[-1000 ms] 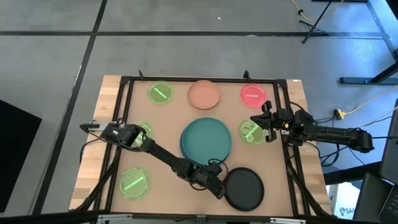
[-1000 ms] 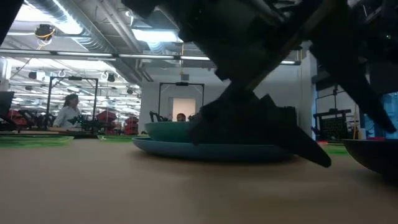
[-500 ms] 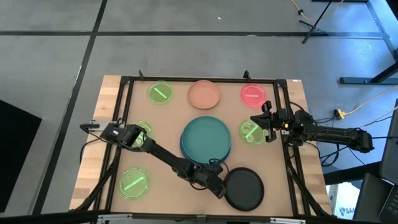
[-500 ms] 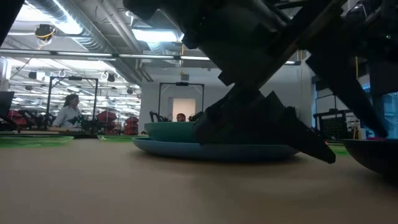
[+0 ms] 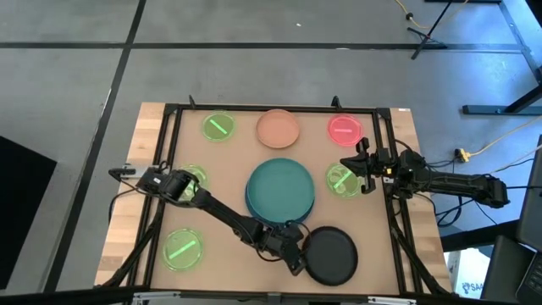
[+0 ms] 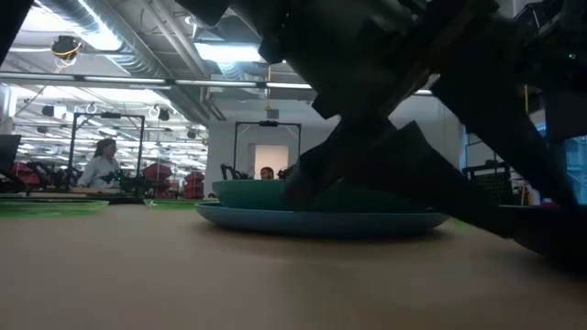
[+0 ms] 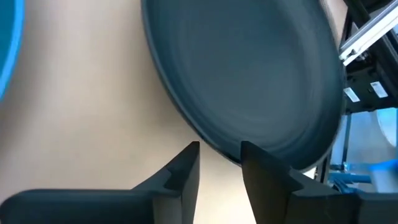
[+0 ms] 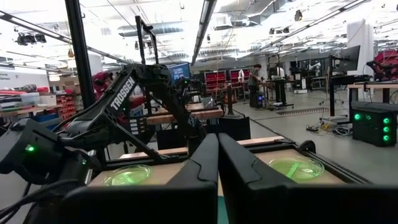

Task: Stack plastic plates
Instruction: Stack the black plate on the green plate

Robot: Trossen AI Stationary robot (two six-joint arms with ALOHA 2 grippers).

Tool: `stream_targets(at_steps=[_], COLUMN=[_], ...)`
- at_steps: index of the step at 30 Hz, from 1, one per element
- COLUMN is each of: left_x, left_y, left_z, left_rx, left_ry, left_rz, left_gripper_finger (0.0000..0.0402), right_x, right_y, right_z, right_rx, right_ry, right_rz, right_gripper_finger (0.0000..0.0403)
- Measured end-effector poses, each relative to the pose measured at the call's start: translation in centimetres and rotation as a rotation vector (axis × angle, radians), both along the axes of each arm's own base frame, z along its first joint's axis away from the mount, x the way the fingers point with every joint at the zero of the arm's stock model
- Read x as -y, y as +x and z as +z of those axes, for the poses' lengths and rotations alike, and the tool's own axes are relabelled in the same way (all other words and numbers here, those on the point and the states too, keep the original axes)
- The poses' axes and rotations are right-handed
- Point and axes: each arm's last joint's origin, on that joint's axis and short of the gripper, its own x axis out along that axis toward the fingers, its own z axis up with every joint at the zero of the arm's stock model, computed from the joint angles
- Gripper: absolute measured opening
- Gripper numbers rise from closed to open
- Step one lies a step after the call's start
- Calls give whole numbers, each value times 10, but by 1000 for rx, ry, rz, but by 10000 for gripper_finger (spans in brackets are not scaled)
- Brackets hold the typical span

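A teal plate (image 5: 281, 186) lies on a blue plate (image 6: 312, 222) at the table's middle. A black plate (image 5: 332, 256) lies flat at the near right. A peach plate (image 5: 278, 127), a pink-red plate (image 5: 345, 127) and green plates (image 5: 218, 127) (image 5: 343, 180) (image 5: 183, 248) lie around them. My left gripper (image 5: 294, 261) is open at the black plate's left rim (image 7: 211, 144), one finger outside it and one over its inside. My right gripper (image 5: 364, 165) is shut and empty above the table's right side. My left gripper's fingers (image 7: 186, 165) stand on either side of the black plate's left rim, coming slanting down from the table's left. I cannot tell whether they touch the rim. The plate lies on the table.
A black frame (image 5: 271, 108) runs around the work area. Another green plate (image 5: 195, 176) lies partly under my left arm. Bare table (image 5: 229, 263) shows between the near-left green plate and the black plate.
My left gripper has stayed almost where it was, its fingers reaching the black plate's rim. The plates have stayed where they were.
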Motion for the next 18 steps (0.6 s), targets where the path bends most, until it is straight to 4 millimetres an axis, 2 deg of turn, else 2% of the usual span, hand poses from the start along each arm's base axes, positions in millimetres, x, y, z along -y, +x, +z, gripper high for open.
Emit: stream_targets(at_steps=[18], left_x=[-5], left_y=[1], left_z=[7], left_rx=[10], left_ry=[-9], left_rz=[52], left_gripper_finger=[105], right_x=[0], right_y=[0], right_z=[0], right_rx=[0], right_ry=[0], right_rz=[0], right_gripper_finger=[3])
